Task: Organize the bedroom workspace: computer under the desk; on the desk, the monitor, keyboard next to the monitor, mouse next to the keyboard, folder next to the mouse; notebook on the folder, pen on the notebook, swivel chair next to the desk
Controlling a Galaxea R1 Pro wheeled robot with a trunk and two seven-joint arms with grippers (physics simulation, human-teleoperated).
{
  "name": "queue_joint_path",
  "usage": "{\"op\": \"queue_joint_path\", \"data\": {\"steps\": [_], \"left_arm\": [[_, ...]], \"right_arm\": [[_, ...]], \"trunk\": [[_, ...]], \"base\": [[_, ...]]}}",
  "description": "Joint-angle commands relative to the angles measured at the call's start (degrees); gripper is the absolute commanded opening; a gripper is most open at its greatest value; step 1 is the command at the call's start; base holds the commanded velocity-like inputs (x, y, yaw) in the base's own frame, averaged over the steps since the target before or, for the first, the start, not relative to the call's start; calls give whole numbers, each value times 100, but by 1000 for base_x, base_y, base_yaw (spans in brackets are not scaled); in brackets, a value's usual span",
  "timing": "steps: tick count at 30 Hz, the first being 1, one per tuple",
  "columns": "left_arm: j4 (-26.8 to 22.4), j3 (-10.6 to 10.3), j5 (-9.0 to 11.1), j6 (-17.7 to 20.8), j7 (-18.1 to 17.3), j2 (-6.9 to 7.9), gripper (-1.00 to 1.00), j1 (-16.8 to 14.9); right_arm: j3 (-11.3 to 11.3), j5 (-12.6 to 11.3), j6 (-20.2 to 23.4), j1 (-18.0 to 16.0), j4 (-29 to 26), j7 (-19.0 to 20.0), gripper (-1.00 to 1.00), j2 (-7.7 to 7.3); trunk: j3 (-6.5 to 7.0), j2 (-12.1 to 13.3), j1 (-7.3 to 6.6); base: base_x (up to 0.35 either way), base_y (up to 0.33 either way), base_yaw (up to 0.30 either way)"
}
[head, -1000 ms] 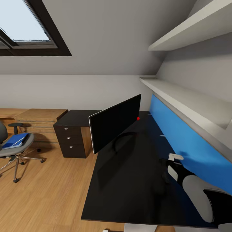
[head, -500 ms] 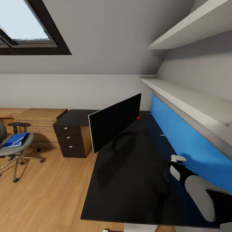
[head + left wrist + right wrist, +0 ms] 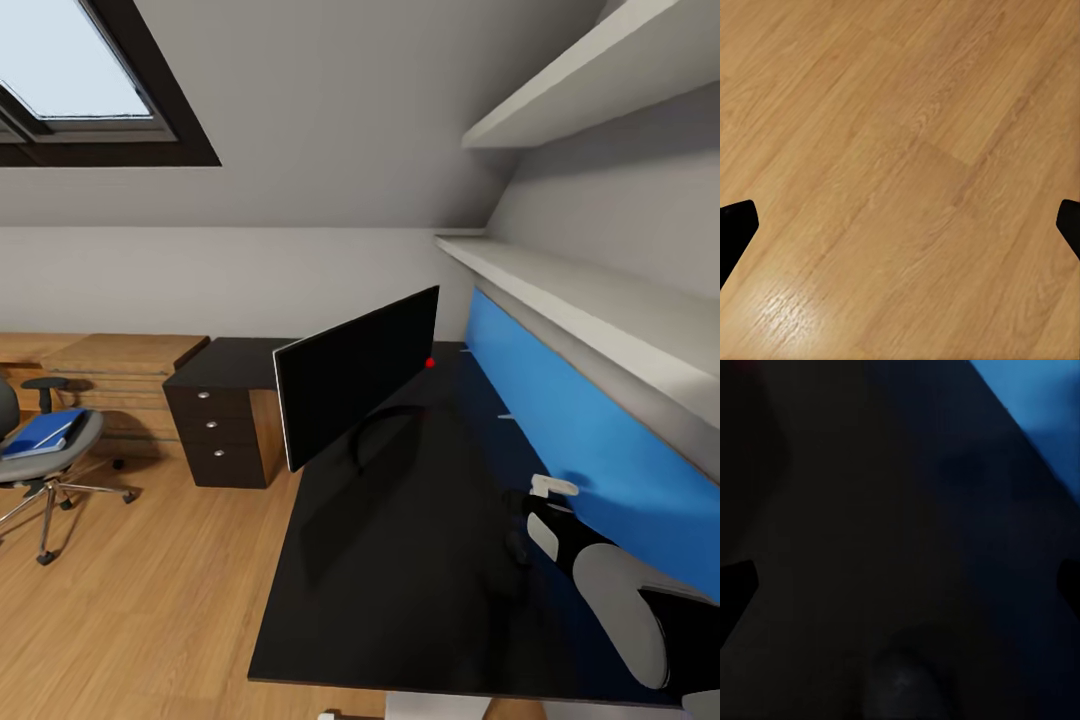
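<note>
I see the glossy black desk (image 3: pixel 400 580) with its flat black monitor (image 3: pixel 355 385) tilted on top. My right claw (image 3: pixel 522 545) hangs low over the desktop, fingers spread, holding nothing. My left claw's (image 3: pixel 900 225) 2 fingers are wide apart over wood-grain floor (image 3: pixel 900 150). The blue folder (image 3: pixel 40 433) lies on the grey padded chair (image 3: pixel 45 455).

The right arm (image 3: pixel 600 580) is almost still over the desk (image 3: pixel 400 560), its white-tipped wrist sitting in about the same spot by the blue wall panel (image 3: pixel 560 440) as a second ago. The head camera is drifting slightly, so the swivel chair (image 3: pixel 35 450) is sliding toward the frame's edge.
</note>
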Motion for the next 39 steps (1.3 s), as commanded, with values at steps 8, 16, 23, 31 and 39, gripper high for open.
{"op": "queue_joint_path", "data": {"steps": [8, 16, 23, 31, 39], "left_arm": [[1, -10, 54, -18, 15, 10, 100, -2], [1, -10, 57, -2, 19, 7, 100, -2], [1, -10, 57, -5, 20, 2, 100, -3], [1, -10, 54, -16, 20, 5, 100, -3], [1, -10, 54, -18, 20, 6, 100, -2]], "right_arm": [[3, -33, 0, -3, 32, 142, 100, -16], [-4, -30, 522, -3, 40, 150, 100, -18], [-12, -30, 740, -3, 38, 142, 100, -19], [-14, -30, 817, -3, 37, 140, 100, -19], [-14, -30, 961, -3, 37, 140, 100, -23]], "trunk": [[-151, -327, 177], [-295, -648, 352], [-420, -929, 506], [-564, -1250, 682], [-708, -1570, 858]], "base": [[0, 0, 0], [0, 0, 0], [0, 0, 0], [0, 0, 0], [0, 0, 0]]}}
